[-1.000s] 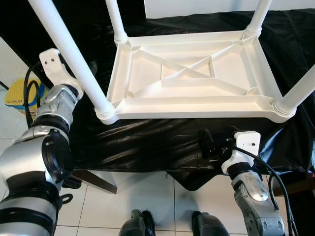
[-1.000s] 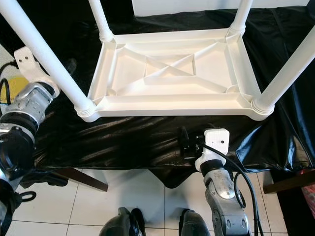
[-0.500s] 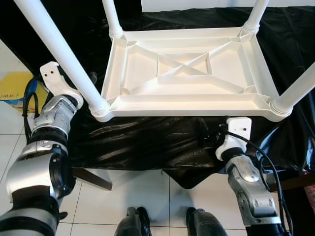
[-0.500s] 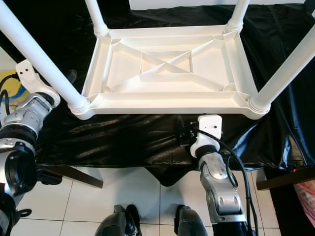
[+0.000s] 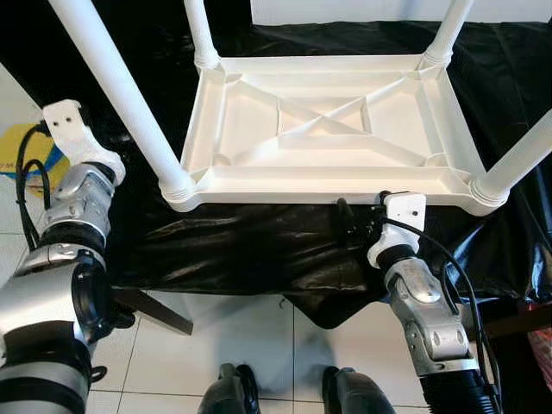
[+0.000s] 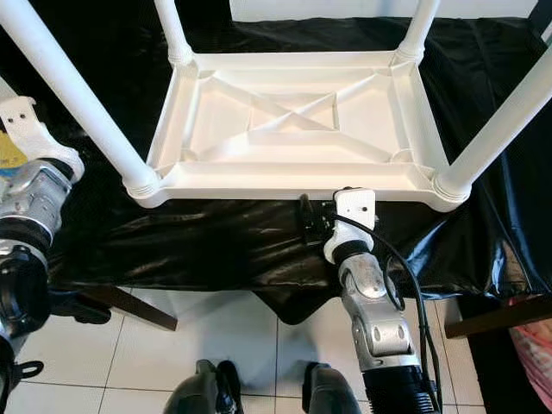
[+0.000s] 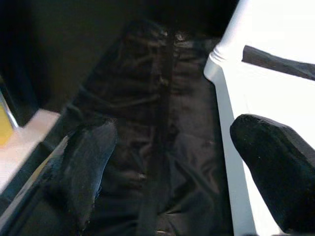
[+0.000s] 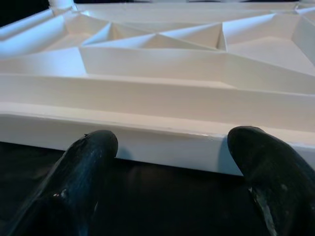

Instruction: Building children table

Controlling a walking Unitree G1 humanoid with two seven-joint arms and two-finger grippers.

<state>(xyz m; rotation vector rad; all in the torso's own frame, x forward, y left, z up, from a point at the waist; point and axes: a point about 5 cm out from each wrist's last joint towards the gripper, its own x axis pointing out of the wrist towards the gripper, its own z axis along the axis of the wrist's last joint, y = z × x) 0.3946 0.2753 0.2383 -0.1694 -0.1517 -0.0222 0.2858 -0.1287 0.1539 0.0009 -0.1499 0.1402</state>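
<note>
Black sheeting [image 5: 259,250] drapes the whole work surface ahead of me, and on it lies the white children's table [image 5: 332,134], upside down, its ribbed underside facing up and its long axis running across my view from left to right. Four white legs rise from its corners, the near-left leg [image 5: 129,95] slanting up toward my left shoulder and the near-right leg [image 5: 517,164] leaning out to the right. What matters for my next move is the near long rim [image 6: 285,183], which runs straight across in front of me. My right gripper [image 5: 349,226] sits just short of that rim, near its middle and a little right of centre, pointing straight at it; in the right wrist view the rim [image 8: 162,142] crosses squarely between the two black fingertips [image 8: 91,157], which stand wide apart with nothing in them. So the table lies directly ahead of that hand, its edge crosswise to the fingers. My left gripper [image 7: 172,172] is further out, off the left end of the table beside the near-left leg's socket [image 7: 216,64], spread wide too and empty over the sheeting. I judge the right arm clearly the nearer one to the rim, and a short forward reach should bring it there.
</note>
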